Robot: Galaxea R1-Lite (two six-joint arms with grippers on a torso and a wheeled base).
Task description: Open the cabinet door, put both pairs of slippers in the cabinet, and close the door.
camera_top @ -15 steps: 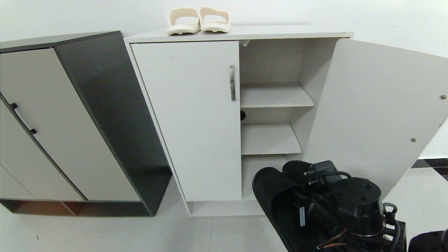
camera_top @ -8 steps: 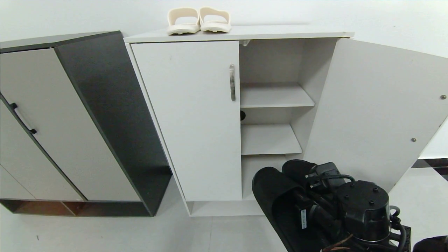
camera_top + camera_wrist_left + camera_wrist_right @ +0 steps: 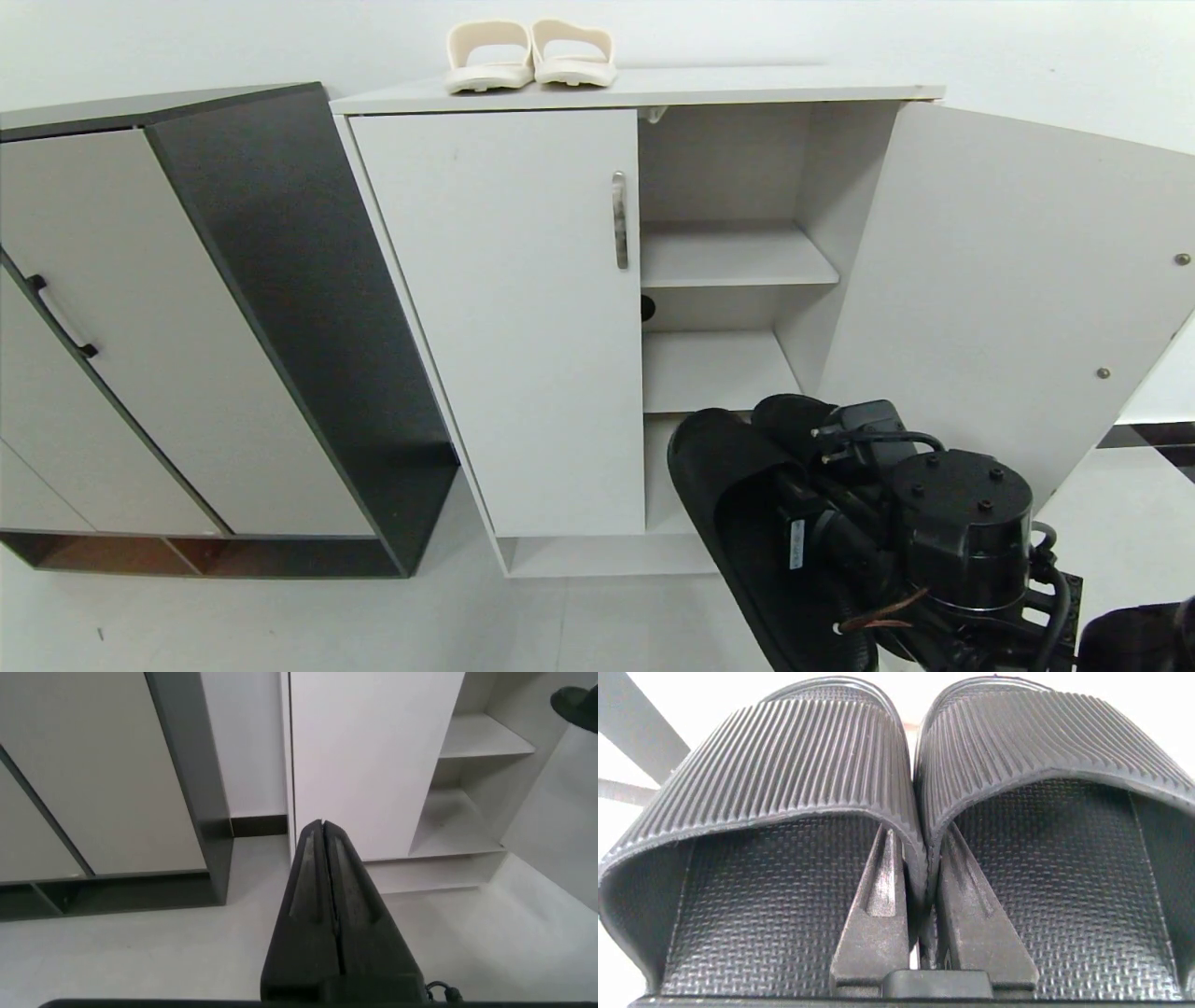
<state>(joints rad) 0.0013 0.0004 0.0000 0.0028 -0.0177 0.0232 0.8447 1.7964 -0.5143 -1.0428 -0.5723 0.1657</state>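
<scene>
right fingers (image 3: 878,919) clamped on the black slippers (image 3: 785,765). one finger sits inside each slipper and the two inner side walls are pinched together between them. the pair is held side by side, toes pointing away from the fingers toward the cabinet (image 3: 747,89).

just past the toes is the mouth of the bottom compartment (image 3: 658,485). cannot tell if the toes have crossed its front edge. ahead of the fingers and higher is the middle shelf (image 3: 714,369), bare. the open door (image 3: 1008,299) is swung wide, close on the fingers' outer side. the closed door (image 3: 495,317) is on their inner side, across the opening. cream slippers (image 3: 530,54) sit on the cabinet's top, well above and beyond the fingers, not yet put away.

left fingers (image 3: 308,896) are pressed together, holding nothing, over the floor (image 3: 140,952) and well apart from the cabinet. the dark cabinet (image 3: 280,308) is off to their far side.

step in hand, my read: getting the black pair into the cabinet, task roughly a third done.

to do it well:
- keep the pinch firm, since only the thin side walls are gripped and the soles could sag or twist.
- go straight in between the closed door's edge and the open door, without brushing either.
- keep the soles level with the chosen shelf.
- push deep enough that the heels clear the front edge, or the door won't shut.
- let go only once the soles rest flat, then back straight out.
</scene>
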